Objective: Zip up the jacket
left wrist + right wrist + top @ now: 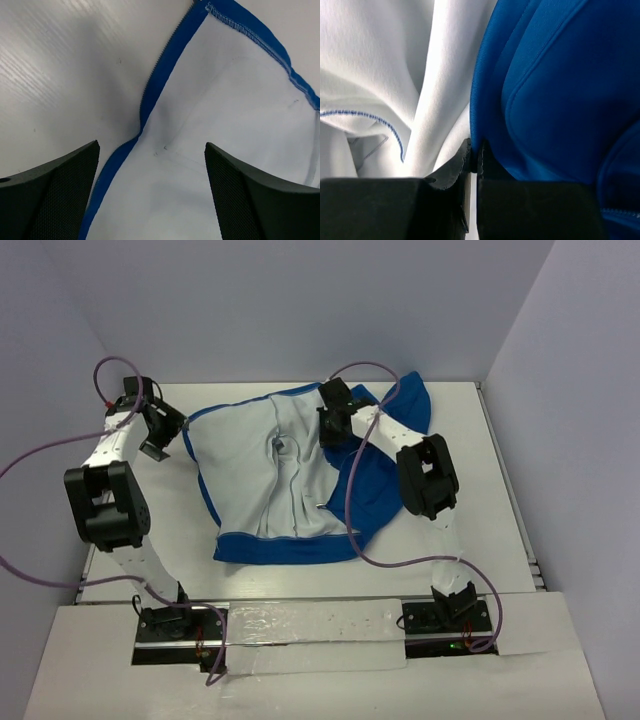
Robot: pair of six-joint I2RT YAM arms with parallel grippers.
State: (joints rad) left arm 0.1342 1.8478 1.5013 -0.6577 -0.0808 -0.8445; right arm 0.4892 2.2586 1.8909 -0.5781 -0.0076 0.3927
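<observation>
Stitching in blue dots crosses the pale lining (365,116) in the right wrist view, too fine to read as anything but thread. The jacket (280,490) lies spread open, lining up, on the white counter (490,510), toward its far side between the two arms. Royal blue shows round its edges and along the near hem. Its right-hand part is bunched and partly covered by the right arm (425,475), so the shape there is hard to make out. A row of zipper teeth (156,80) edges the blue band on the side nearest the left arm; whether a slider sits on it I cannot tell. The left jaws stand wide apart over that edge, gripping nothing. The right jaws are pressed together on a fold of blue fabric beside the lining, their tips sunk into the cloth.
</observation>
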